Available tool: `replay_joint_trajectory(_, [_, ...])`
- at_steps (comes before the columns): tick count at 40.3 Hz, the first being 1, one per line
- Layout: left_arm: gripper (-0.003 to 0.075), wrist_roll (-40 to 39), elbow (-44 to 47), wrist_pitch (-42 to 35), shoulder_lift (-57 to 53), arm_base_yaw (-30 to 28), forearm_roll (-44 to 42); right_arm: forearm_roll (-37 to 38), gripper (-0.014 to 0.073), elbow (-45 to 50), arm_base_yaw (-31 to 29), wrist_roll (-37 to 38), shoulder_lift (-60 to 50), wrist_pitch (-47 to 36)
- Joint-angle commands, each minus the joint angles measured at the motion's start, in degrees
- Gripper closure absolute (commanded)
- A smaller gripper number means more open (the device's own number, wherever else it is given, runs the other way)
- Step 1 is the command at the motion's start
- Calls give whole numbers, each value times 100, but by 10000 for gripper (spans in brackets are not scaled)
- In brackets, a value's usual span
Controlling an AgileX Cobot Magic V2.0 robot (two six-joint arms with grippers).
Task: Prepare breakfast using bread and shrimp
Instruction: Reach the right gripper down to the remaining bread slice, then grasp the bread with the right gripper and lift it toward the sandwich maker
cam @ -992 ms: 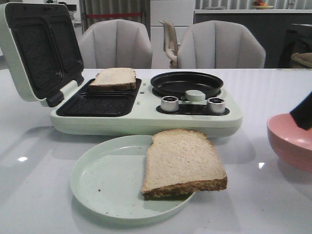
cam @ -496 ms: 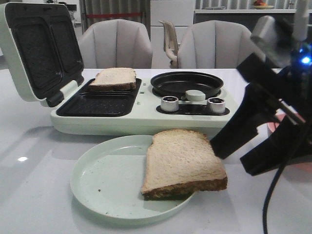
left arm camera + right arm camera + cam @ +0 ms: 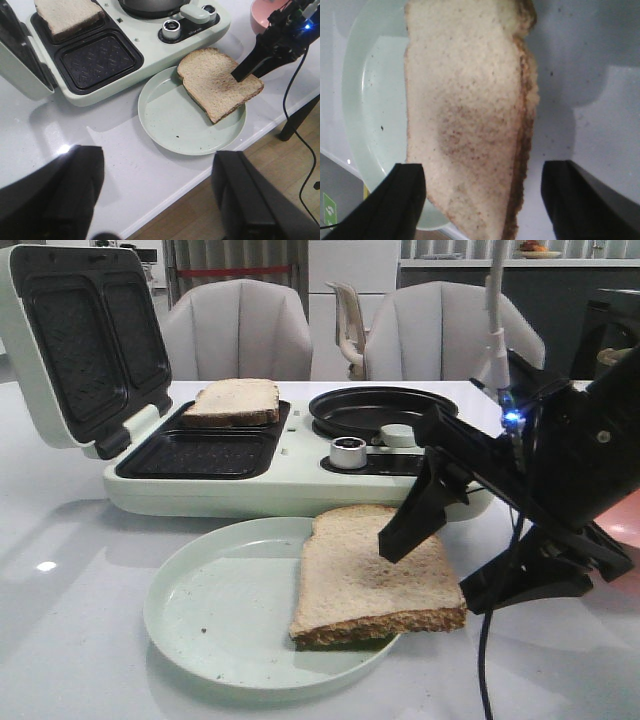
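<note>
One slice of bread [image 3: 375, 575] [image 3: 220, 82] [image 3: 470, 115] lies on the pale green plate [image 3: 200, 610] [image 3: 170, 115] [image 3: 375, 100], its right part overhanging the rim. The other slice [image 3: 232, 400] [image 3: 67, 15] rests in the sandwich maker's back compartment. My right gripper [image 3: 430, 578] [image 3: 484, 167] hovers open just above the plate's slice, one finger on each side of its crust end. Open and holding nothing, my left gripper [image 3: 157, 152] hangs high over the table's front edge. No shrimp shows.
The pale green sandwich maker [image 3: 300, 475] stands behind the plate with its lid [image 3: 75, 340] raised at the left, an empty front compartment [image 3: 195, 455], and a round black pan [image 3: 383, 410]. A pink bowl [image 3: 265, 15] sits at the right, mostly behind my right arm.
My right arm has swung in from the pink bowl at the right and come down over the slice on the plate. The bread has not moved.
</note>
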State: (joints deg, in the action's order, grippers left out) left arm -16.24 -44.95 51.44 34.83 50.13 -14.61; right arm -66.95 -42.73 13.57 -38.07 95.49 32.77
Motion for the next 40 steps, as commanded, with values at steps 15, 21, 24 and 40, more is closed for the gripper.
replay_joint_trajectory(15, [211, -10, -145, -426, 3, 42, -165, -225, 289, -468, 17, -94, 148, 257])
replay_joint_trajectory(21, [211, -10, -145, -426, 3, 42, -165, -219, 438, -468, 17, -94, 9, 235])
replay_joint_trajectory(24, [211, -10, -145, -426, 3, 42, -165, -219, 484, -468, 17, -94, -101, 162])
replay_joint_trajectory(40, [211, -10, -145, -426, 3, 42, -165, -225, 551, -468, 17, -94, -1297, 597])
